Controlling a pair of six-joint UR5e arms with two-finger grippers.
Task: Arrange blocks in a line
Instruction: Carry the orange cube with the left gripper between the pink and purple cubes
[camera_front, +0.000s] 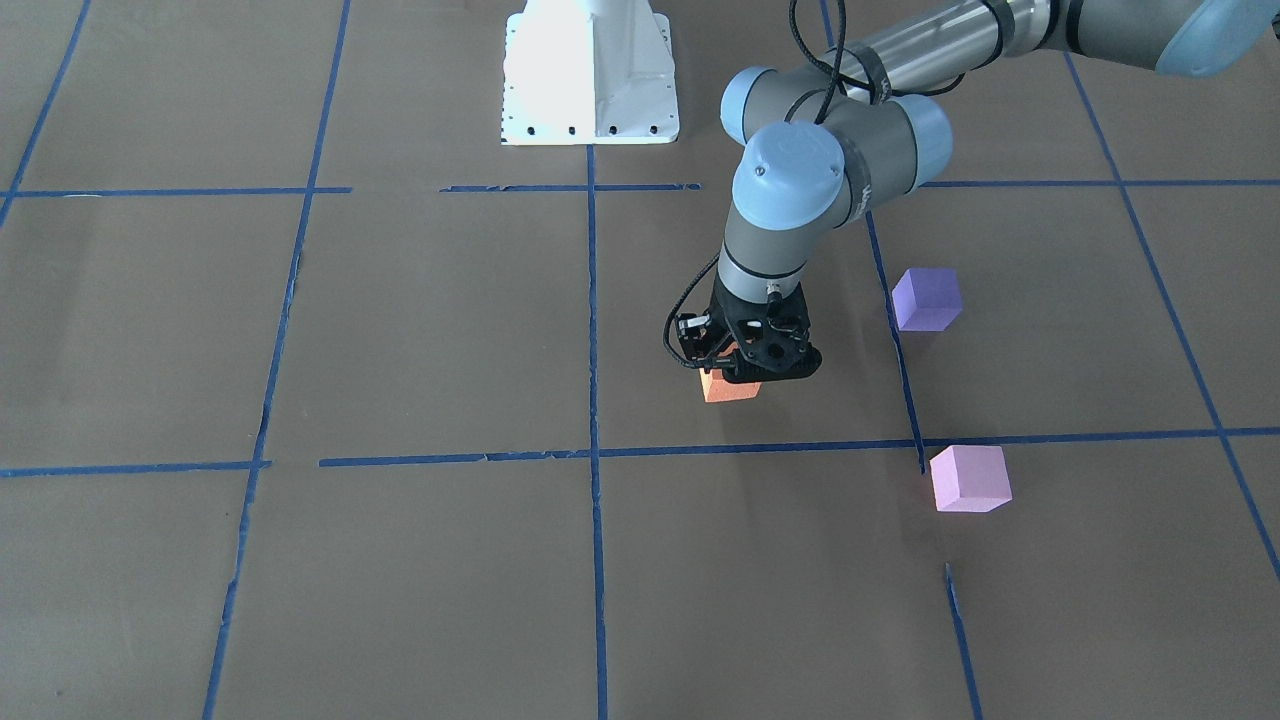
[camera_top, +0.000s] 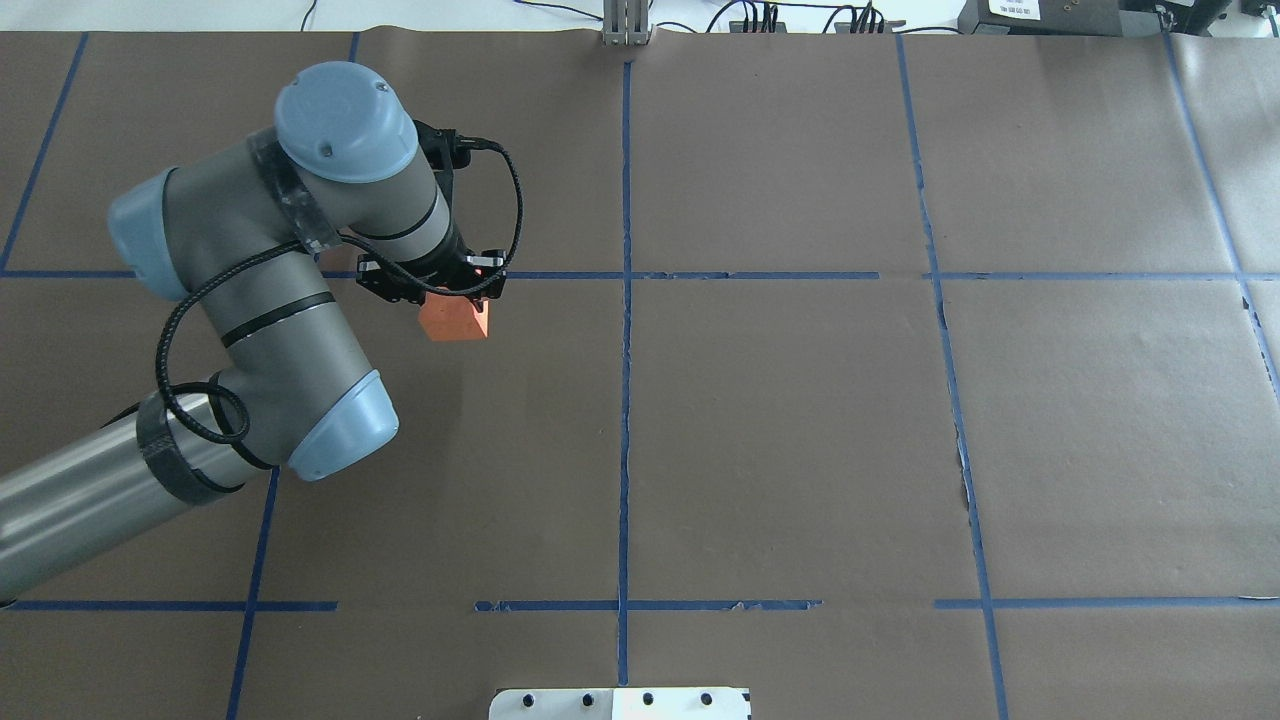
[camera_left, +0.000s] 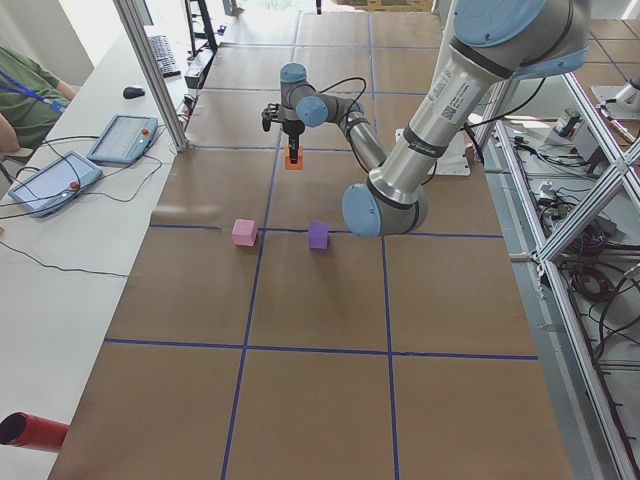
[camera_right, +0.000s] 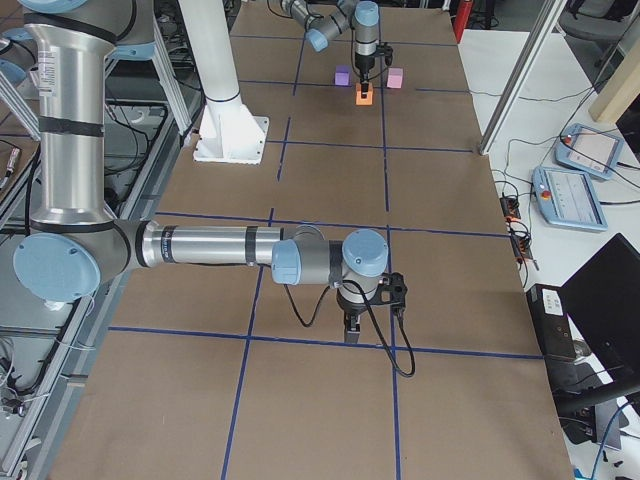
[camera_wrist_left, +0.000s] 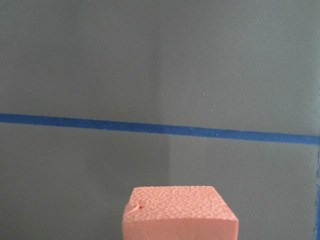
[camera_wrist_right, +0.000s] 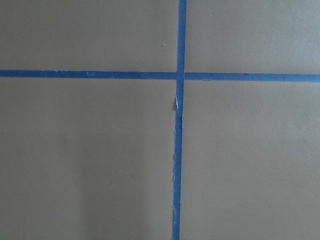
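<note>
Orange foam cube (camera_front: 727, 389) is pinched by the left claw (camera_front: 738, 373) at the brown tabletop (camera_front: 400, 330), violet-purple foam cube (camera_front: 927, 299) and pale pink foam cube (camera_front: 969, 478) are seen apart toward the robot's left; whether the right claw (camera_right: 351, 333) is spread cannot be told.

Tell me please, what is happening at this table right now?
The left gripper has its jaws closed on the orange block. The purple block and the pink block sit apart on the table, untouched, so no line is formed yet. The right gripper hangs low over the table, far from the blocks.
</note>
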